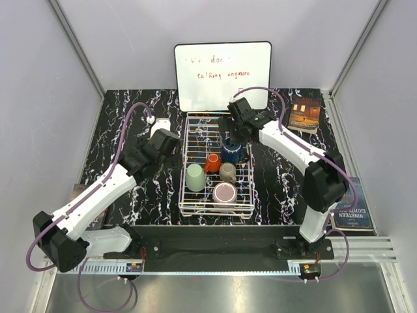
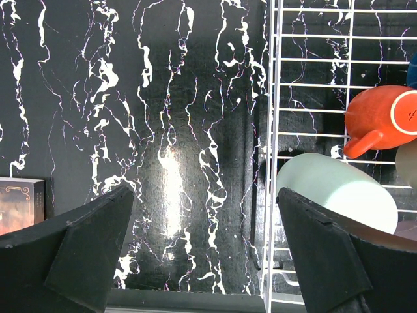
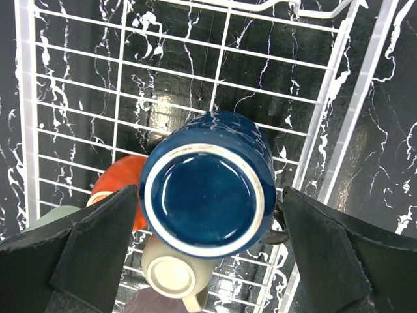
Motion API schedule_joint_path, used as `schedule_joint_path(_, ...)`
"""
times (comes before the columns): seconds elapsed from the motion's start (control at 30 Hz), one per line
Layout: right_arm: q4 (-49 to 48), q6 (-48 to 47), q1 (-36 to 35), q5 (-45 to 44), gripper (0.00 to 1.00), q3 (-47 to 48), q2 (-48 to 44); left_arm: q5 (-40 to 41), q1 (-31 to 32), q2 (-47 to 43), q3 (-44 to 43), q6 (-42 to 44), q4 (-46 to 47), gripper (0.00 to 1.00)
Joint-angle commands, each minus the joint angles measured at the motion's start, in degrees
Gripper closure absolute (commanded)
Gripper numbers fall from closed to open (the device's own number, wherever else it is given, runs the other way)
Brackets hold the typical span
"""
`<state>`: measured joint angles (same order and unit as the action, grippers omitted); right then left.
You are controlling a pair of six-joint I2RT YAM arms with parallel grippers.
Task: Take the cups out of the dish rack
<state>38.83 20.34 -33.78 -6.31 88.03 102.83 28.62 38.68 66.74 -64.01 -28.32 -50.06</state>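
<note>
The white wire dish rack (image 1: 184, 195) stands mid-table with the cups in it. A dark blue cup (image 1: 232, 152) sits upside down, beside an orange-red one (image 1: 212, 163), a mint green one (image 1: 195, 177), a taupe one (image 1: 227, 172) and a pink-lilac one (image 1: 225, 193). My right gripper (image 3: 210, 195) hangs open above the rack, its fingers either side of the dark blue cup (image 3: 205, 192) without touching it. My left gripper (image 2: 203, 195) is open and empty over bare table, just left of the rack's wall (image 2: 270, 130); the mint cup (image 2: 339, 189) lies beyond that wall.
A whiteboard (image 1: 223, 75) with red writing leans at the back behind the rack. Books lie at the back right (image 1: 304, 114), at the right edge (image 1: 352, 212) and on the left (image 2: 19, 205).
</note>
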Motion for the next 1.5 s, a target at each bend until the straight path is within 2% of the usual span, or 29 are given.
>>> schedule_joint_path(0.0, -0.07, -0.83, -0.76, 1.12, 0.0, 3.02, 1.67, -0.76, 0.17, -0.03, 0.2, 0.46, 1.72, 0.01)
schedule_joint_path(0.47, 1.51, 0.23, -1.02, 2.52, 0.0, 4.08, 7.47, -1.46, 0.17, 0.14, 1.69, -0.86, 1.99, 0.01)
schedule_joint_path(0.93, 2.39, 1.28, -1.11, 2.53, 0.0, 1.01, 9.23, -2.43, 0.26, 0.85, 2.31, -0.78, 2.6, 0.01)
schedule_joint_path(1.47, 10.21, 2.87, -1.82, -8.19, 0.0, 1.27, 11.17, -3.48, 0.26, 1.99, 2.57, -0.07, 4.1, 0.01)
